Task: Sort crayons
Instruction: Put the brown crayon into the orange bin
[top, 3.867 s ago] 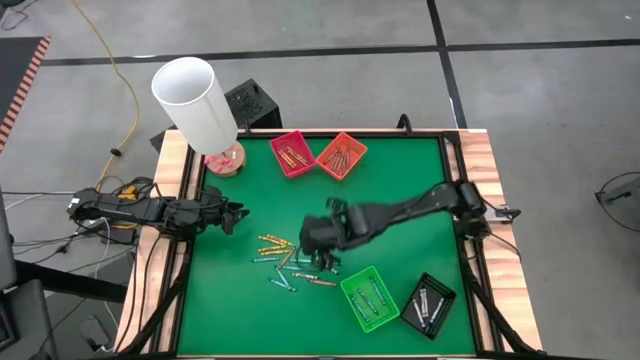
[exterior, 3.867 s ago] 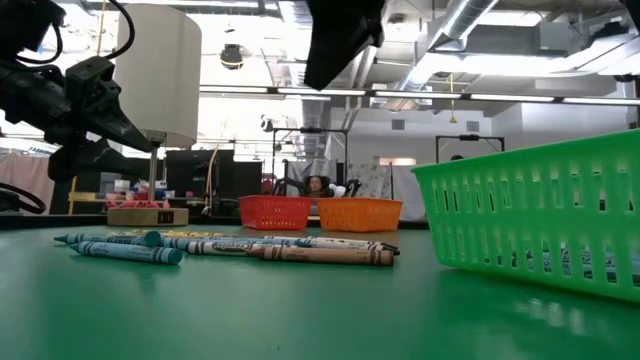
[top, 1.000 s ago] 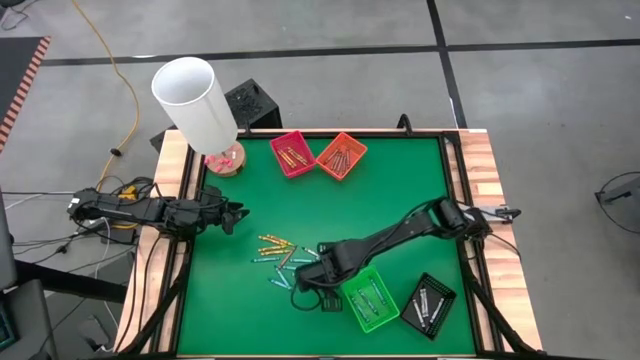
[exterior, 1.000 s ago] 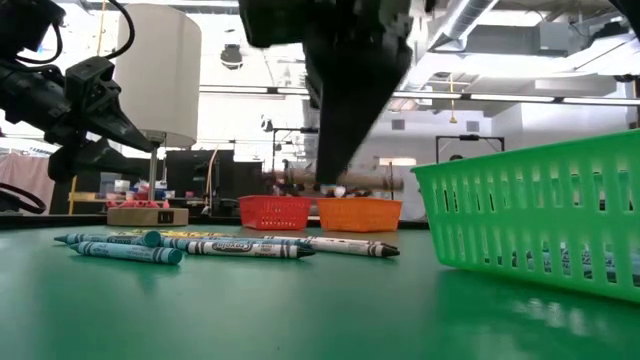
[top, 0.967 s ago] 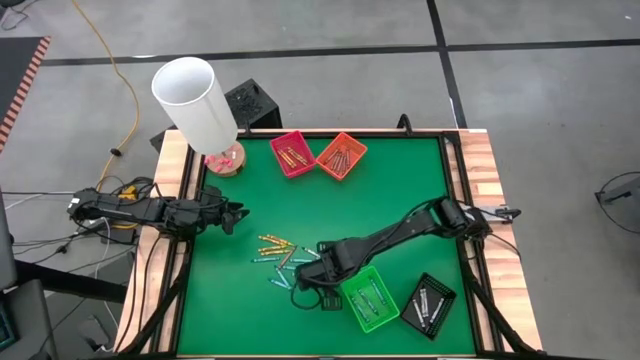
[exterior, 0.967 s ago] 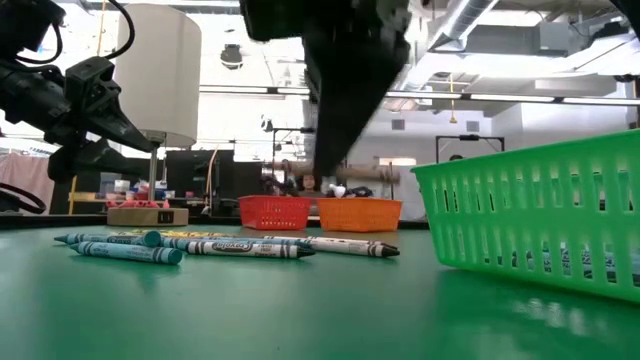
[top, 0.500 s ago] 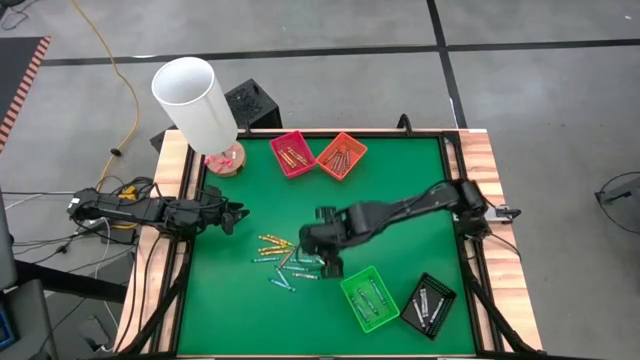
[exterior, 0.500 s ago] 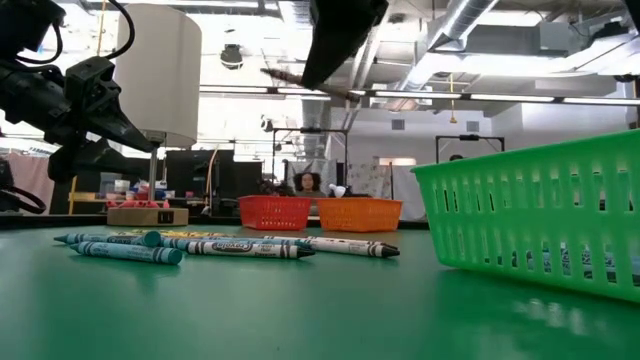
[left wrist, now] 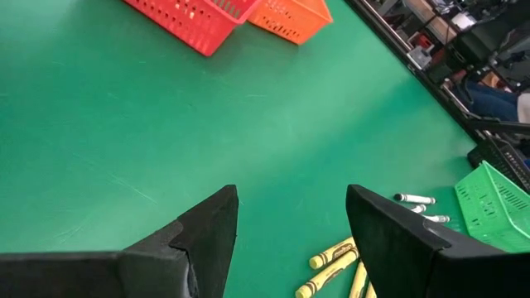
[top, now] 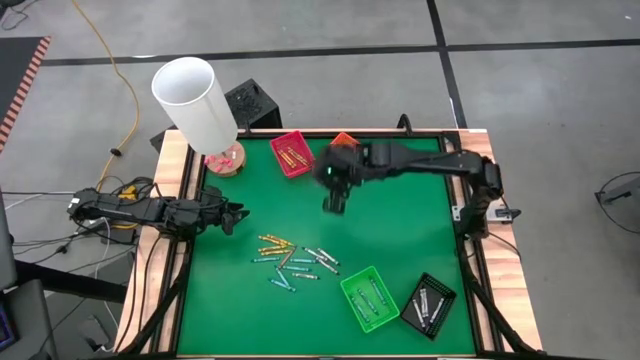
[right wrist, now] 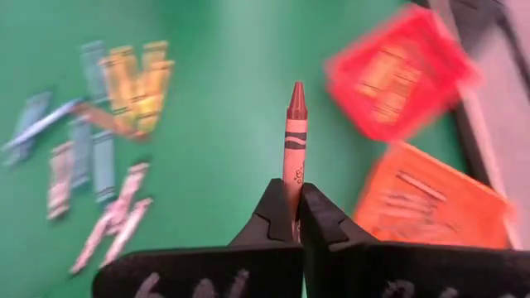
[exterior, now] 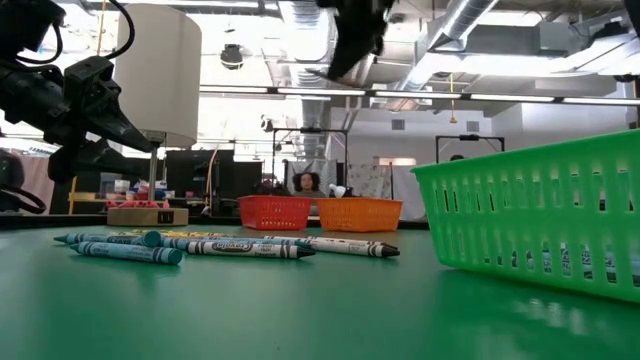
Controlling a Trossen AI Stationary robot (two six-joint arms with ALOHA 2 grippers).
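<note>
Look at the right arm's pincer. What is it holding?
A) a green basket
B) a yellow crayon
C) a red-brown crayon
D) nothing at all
C: in the right wrist view, the right pincer is shut on a red-brown crayon that sticks out past its fingers, above the green table near the red basket and the orange basket.

Tabletop (top: 390, 220): matt green mat, wood-grain border. Baskets (exterior: 545, 225): perforated plastic mesh, slightly glossy. Crayons (exterior: 240, 246): printed paper wraps. Lamp shade (top: 195, 100): smooth, matt white.
</note>
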